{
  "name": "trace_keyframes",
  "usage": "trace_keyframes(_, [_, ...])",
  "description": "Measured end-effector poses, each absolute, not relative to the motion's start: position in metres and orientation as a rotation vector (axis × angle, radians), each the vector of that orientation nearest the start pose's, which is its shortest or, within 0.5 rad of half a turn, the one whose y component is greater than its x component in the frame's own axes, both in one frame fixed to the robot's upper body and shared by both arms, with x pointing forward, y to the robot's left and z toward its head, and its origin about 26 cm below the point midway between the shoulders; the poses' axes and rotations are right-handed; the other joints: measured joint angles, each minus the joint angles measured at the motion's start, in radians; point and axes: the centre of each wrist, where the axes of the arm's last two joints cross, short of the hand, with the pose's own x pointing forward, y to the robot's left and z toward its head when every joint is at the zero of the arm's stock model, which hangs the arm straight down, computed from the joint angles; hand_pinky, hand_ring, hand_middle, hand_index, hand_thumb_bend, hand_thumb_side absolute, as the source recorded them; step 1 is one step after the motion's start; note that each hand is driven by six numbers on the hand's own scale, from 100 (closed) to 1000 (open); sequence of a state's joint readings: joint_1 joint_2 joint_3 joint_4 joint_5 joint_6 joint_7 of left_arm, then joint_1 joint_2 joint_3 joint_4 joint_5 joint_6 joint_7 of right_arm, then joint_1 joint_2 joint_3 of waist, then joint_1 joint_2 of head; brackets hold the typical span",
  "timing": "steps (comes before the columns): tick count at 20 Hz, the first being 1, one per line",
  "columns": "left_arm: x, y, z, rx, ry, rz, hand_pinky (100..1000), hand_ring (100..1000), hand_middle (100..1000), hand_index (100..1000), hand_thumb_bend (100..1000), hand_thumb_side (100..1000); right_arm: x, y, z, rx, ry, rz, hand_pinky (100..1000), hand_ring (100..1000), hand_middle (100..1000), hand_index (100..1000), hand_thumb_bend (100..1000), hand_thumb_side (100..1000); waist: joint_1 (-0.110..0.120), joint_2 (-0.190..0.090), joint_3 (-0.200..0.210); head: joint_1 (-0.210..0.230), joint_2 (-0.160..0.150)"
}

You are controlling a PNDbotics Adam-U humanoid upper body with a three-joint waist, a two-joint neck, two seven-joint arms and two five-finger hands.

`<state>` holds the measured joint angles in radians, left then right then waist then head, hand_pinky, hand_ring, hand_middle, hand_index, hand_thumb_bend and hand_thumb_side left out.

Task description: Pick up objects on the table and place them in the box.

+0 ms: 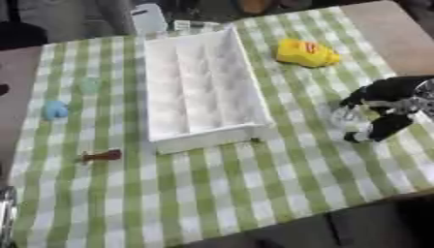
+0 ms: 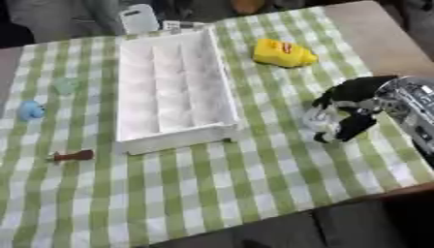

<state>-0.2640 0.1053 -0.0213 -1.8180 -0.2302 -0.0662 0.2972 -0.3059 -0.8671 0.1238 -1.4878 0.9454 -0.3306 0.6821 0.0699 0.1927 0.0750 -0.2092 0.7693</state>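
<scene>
A white box (image 1: 246,72) with long compartments lies in the middle of the green checked cloth, with nothing in it. To its right my right hand (image 2: 364,104) reaches in from the right edge, its fingers and thumb curled round a small clear object (image 2: 318,119) on the cloth. A yellow object (image 1: 307,53) lies at the far right, beyond the hand. Left of the box lie a pale green object (image 1: 90,85), a blue object (image 1: 55,110) and a small brown-red object (image 1: 102,155). A silver-grey part of my left hand (image 1: 5,213) shows at the lower left edge.
A white container (image 2: 139,18) stands just beyond the box's far end. The bare table top (image 2: 373,34) shows at the far right, past the cloth. The cloth's front edge (image 1: 280,220) runs askew across the bottom.
</scene>
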Motion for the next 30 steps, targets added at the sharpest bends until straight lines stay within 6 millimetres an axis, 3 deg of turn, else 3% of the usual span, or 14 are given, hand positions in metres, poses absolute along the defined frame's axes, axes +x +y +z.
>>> trace_keyframes(11, [0.320, 0.225, 0.131, 0.382, -2.172, -0.012, 767, 1000, 701, 738, 100, 872, 0.344, -0.412, 0.162, -0.903, -0.777, 1.922, 584, 444, 802, 974, 456, 719, 0.000, 0.007, 0.012, -0.013, 0.001])
trace_keyframes(30, [0.320, 0.224, 0.131, 0.371, -2.171, -0.012, 769, 1000, 703, 738, 100, 872, 0.344, -0.421, 0.158, -0.941, -0.734, 1.904, 586, 448, 801, 974, 456, 761, 0.000, 0.019, 0.008, -0.018, 0.003])
